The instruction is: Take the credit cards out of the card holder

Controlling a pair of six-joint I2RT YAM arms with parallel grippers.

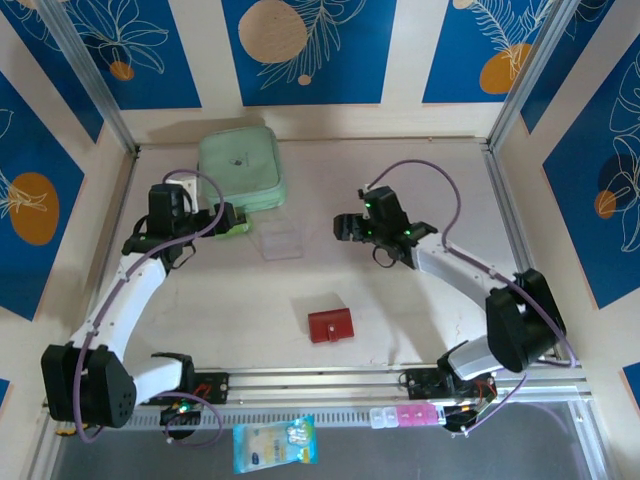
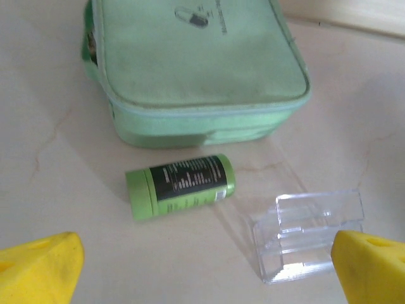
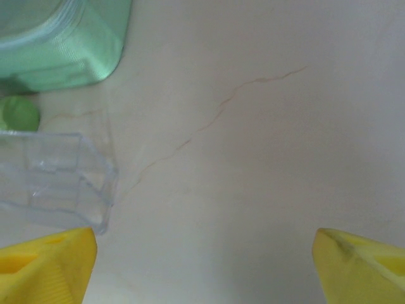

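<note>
**Item 1.** Small dark-red leather-like fold-over card holder (image 1: 331, 326). It lies flat and folded shut on the pale table (image 1: 420, 300), in the near-middle between the two arms and just beyond the aluminium rail (image 1: 320, 377). Its long axis runs left to right, with the right end tilted slightly away from the bases. Which way the snap tab points cannot be told. Its contents are hidden. It is well apart from both grippers and from every other item.

**Item 2.** Left gripper (image 1: 230, 218) (image 2: 202, 269), with yellow fingertips (image 2: 38, 266). The jaws are spread wide and hold nothing. It hovers near items 4 to 6.

**Item 3.** Right gripper (image 1: 343, 228) (image 3: 202, 266). The jaws are likewise spread wide and empty. It is over bare table, just right of item 6.

**Item 4.** Mint-green square fabric zip case (image 1: 240, 168) (image 2: 196, 63) (image 3: 63, 44), at the back of the table, left of centre.

**Item 5.** Short green cylinder with a black printed label (image 2: 180, 185) (image 3: 19, 114). It lies on its side just in front of the case.

**Item 6.** Clear plastic stepped stand (image 1: 279, 240) (image 2: 310, 231) (image 3: 50, 183), beside the cylinder and between the two grippers.

**Item 7.** Pale printed packet (image 1: 275, 443), off the table below the rail.
</note>
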